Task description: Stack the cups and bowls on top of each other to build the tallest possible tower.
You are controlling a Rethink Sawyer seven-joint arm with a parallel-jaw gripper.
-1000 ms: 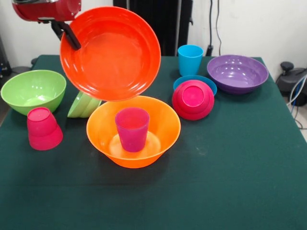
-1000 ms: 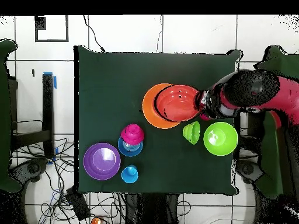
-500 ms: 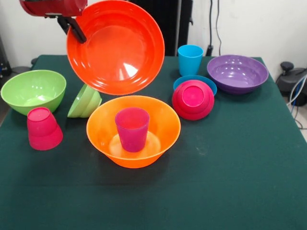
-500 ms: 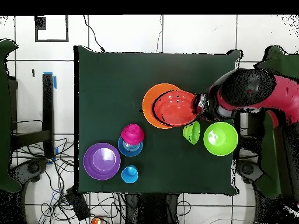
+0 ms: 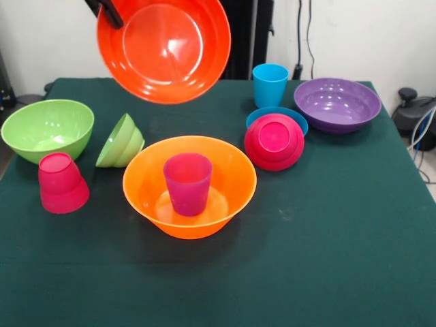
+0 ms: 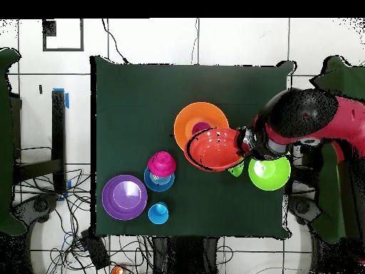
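The red-orange bowl (image 5: pixel 163 48) hangs high above the tabletop (image 5: pixel 327 238), tipped steeply so its open mouth faces the front camera and its axis runs nearly level; its top edge is cut off by the frame. The hand (image 5: pixel 105 10) is clamped on the bowl's upper left rim, though only the dark finger (image 5: pixel 109 11) over the rim shows there, the rest lying out of frame. From overhead the bowl (image 6: pixel 214 148) overlaps the edge of the large orange bowl (image 6: pixel 192 121) and the red and black arm (image 6: pixel 306 125) hides most of the hand (image 6: pixel 246 143). Below, the large orange bowl (image 5: pixel 189 185) sits upright on the tabletop with the purple-magenta cup (image 5: pixel 187 182) standing upright inside it, mouth up. Just to its left the small lime green bowl (image 5: pixel 120 142) lies on its side, its base pointing down and right. Further left stands the large lime green bowl (image 5: pixel 46 129), upright, and in front of it the red-pink cup (image 5: pixel 61 182) upside down. To the right the small pink-red bowl (image 5: pixel 274 142) rests tilted, base towards the camera, on the small blue bowl (image 5: pixel 294 117), of which only a rim shows. Behind stand the sky blue cup (image 5: pixel 270 84), upright, and the large purple bowl (image 5: pixel 337 104).
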